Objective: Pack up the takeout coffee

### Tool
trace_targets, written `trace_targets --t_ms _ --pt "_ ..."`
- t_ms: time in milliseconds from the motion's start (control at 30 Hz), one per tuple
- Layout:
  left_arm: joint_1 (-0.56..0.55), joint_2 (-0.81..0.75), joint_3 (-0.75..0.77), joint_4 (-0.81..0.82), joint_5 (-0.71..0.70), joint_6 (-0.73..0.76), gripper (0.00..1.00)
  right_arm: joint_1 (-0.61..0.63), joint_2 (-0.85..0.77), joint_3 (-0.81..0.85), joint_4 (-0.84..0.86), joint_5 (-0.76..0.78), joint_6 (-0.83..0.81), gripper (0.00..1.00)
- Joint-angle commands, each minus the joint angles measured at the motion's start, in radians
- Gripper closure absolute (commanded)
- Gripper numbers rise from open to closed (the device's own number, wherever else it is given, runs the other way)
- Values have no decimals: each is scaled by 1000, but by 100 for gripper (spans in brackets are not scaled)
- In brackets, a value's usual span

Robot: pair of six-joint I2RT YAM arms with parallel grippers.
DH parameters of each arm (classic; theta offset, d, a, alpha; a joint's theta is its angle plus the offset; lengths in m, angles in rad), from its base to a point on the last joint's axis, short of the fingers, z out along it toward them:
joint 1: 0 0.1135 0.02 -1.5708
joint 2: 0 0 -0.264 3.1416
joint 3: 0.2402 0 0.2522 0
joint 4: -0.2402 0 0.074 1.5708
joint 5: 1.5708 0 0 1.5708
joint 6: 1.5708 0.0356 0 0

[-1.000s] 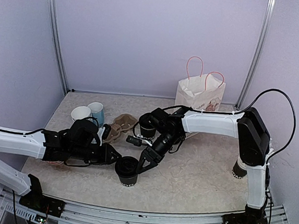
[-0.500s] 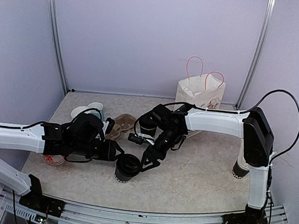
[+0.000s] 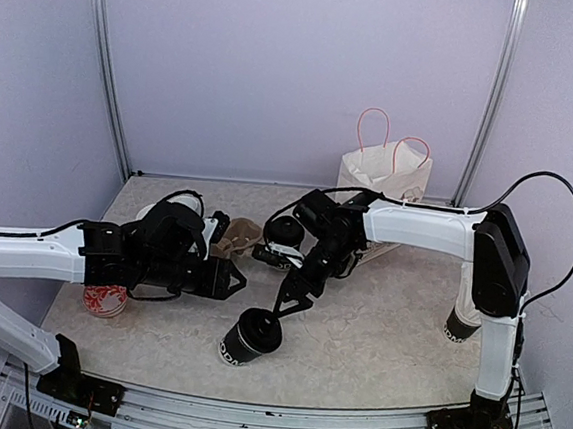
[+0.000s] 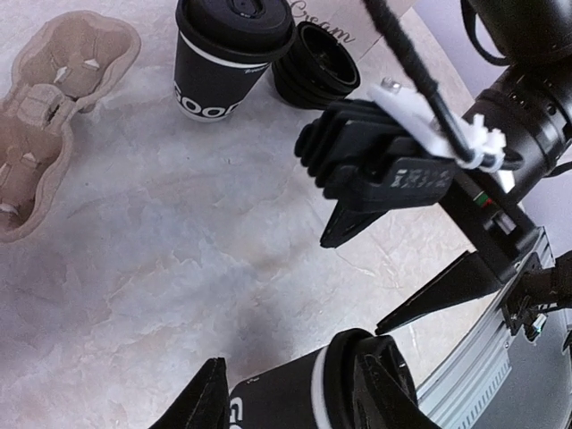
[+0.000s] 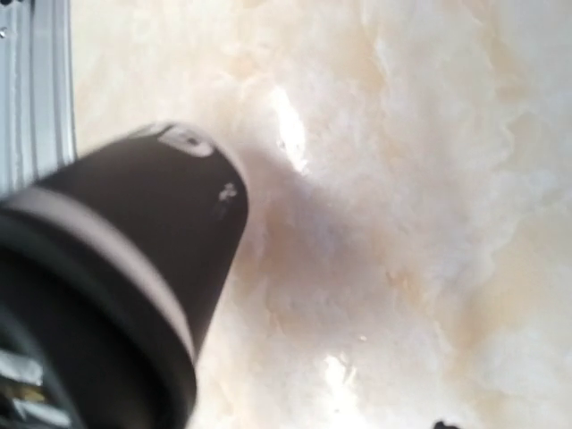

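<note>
- The small black paper takeout cup with a black plastic lid and white lettering at its base (image 3: 247, 340) is tipped over near the front edge of the pale marbled table (image 3: 387, 324). Its lid points toward the right arm and its lettered base toward the rail, and nothing holds it. It will probably need standing up before it can be packed.
- The second lidded black cup (image 4: 228, 63) stands upright further back, beside the brown moulded-pulp cup carrier (image 4: 49, 116). That puts it close to the carrier's wells, probably so it can be lifted in.
- The right gripper (image 4: 362, 281) hangs just above and behind the tipped cup's lid, its jaws spread wide and empty. Whether the lower fingertip touches the lid I cannot tell. Its wrist view is mostly table, with a blur of the cup's side at the left.
- The left gripper (image 3: 235, 282) sits to the cup's left and slightly behind it, jaws apart and gripping nothing. In its own view the cup shows low between the fingers, so it looks lined up to reach for it.
- The white paper bag with pink handles (image 3: 383, 181) stands open at the back right, likely the final destination.
- As a judgement, a rolling cup and a press-on lid make a sideways squeeze risky.
</note>
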Motion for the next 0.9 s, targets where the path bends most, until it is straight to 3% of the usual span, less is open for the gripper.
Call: trace_targets --t_ms 0,100,233,300,533,867 --pt "-22 2 12 -37 -25 37 52 5 -26 21 -16 -40 -20 31" --pt "-122 -56 -23 -1 -105 133 44 6 -26 0 -10 -59 -21 31" --pt "-306 -217 -217 136 -175 245 14 3 -20 -17 -6 -44 -26 31" --pt "-361 -257 -250 145 -183 260 8 -9 -20 -20 -2 -32 -31 31" --pt "-467 -49 -146 109 -232 398 4 -106 -50 -26 1 12 -40 31" --pt "-476 292 -30 164 -176 560 4 -230 -170 -48 4 8 -63 31"
